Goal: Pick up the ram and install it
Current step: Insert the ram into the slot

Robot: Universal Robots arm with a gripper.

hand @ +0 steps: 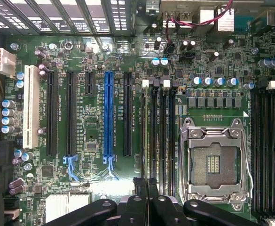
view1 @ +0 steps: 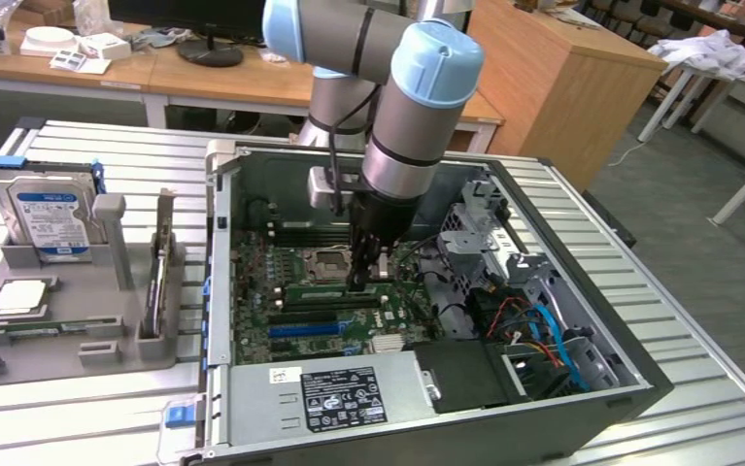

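Green motherboard point(hand: 95, 155), blue slot point(hand: 108, 113), white slot point(hand: 31, 106), black tool point(hand: 146, 181), grey arm point(view1: 405, 150)

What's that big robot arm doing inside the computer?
The robot arm is down inside an open computer case. Its gripper is low over the green main board, right at the long black memory slots beside the empty chip socket. A thin green memory stick seems to sit under it at those slots; whether it is pushed in can't be told.

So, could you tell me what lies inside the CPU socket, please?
The CPU socket holds no chip: bare contacts show inside its metal frame. The frame's edge by the pincer is covered by it.
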